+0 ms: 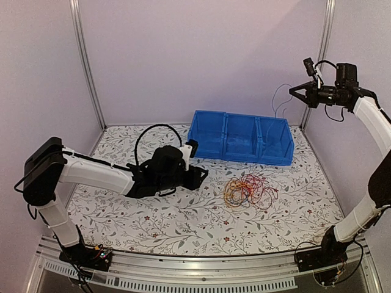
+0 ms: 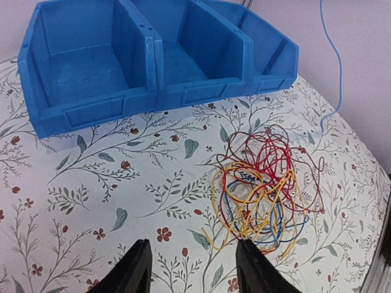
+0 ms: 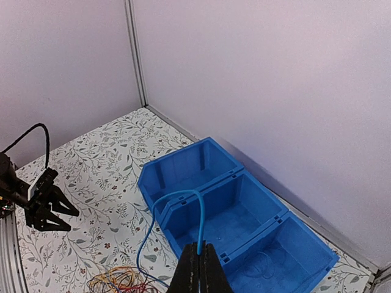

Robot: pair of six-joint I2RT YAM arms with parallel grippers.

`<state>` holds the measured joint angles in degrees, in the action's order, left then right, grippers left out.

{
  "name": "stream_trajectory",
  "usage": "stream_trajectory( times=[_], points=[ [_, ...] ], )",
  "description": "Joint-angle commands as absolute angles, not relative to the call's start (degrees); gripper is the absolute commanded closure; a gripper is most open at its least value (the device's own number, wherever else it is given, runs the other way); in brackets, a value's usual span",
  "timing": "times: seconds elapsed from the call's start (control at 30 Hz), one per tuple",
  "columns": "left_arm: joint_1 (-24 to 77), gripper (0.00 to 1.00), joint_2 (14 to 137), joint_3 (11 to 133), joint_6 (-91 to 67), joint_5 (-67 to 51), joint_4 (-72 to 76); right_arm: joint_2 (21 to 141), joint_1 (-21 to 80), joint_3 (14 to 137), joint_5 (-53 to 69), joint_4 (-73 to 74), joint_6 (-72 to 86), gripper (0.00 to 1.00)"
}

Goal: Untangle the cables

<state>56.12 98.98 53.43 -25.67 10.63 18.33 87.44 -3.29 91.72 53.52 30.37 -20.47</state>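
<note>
Blue wire (image 3: 200, 210): pinched in the right gripper (image 3: 198, 247), held high, likely to draw it clear of the cables (image 2: 263, 189).
Left gripper (image 2: 192, 265): fingers parted, empty, low beside them.

Plain pale lilac walls (image 1: 201, 55) on 3 sides, w/ silver alu posts (image 1: 87, 61) in the back corners. Tabletop (image 1: 183, 226) has a white floral print, leaves + lil red flowers. Metal rail (image 1: 201, 259) along near edge. Soft, even light.

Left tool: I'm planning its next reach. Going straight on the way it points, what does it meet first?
Probably the cables, lying just ahead and slightly right of the left tool; only bare table lies between. Depth is unclear.
</note>
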Motion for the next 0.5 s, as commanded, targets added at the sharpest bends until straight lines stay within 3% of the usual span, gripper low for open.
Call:
stream_trajectory(
  times=[0.0, 0.1, 0.47],
  points=[
    [57.02, 0.51, 98.31, 52.97, -23.73, 8.99, 18.51, 86.82, -3.94, 95.59, 47.44, 23.01, -16.76, 1.0],
    [57.62, 0.45, 98.23, 52.36, -22.61, 7.18, 20.2, 87.07, -4.28, 97.08, 44.02, 21.48, -16.2, 1.0],
    [58.26, 0.46, 98.44, 52.48, -23.2, 6.42, 19.69, 89.1, -4.48, 96.96, 41.35, 19.93, -17.26, 1.0]
  ],
)
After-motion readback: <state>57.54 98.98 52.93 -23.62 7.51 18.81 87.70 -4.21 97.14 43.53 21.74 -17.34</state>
